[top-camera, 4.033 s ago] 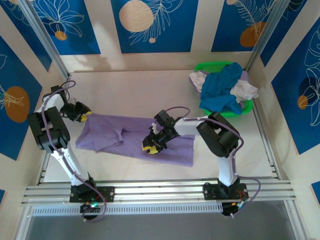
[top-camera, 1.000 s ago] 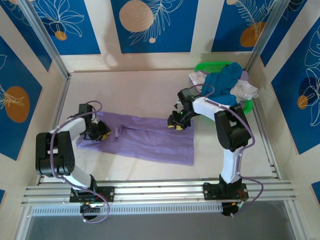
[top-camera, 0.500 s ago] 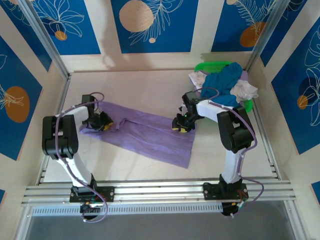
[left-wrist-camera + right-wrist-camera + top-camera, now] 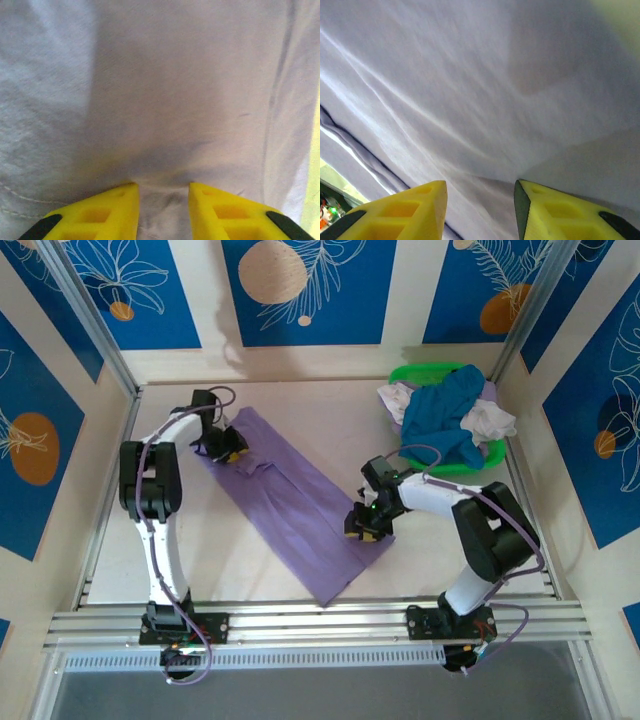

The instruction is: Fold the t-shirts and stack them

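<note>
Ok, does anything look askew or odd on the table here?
The purple t-shirt lies as a skewed diagonal strip, pressed down by the left gripper and the right gripper. Other t-shirts spill over the rim of the green basket.

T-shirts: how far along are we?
Done: the lavender shirt looks folded lengthwise into a strip on the table; nothing stacked. In hand: nothing; left gripper presses its far end, right gripper its near-right edge. Left: finish that fold, then the teal shirt and white shirts heaped in the basket.
</note>
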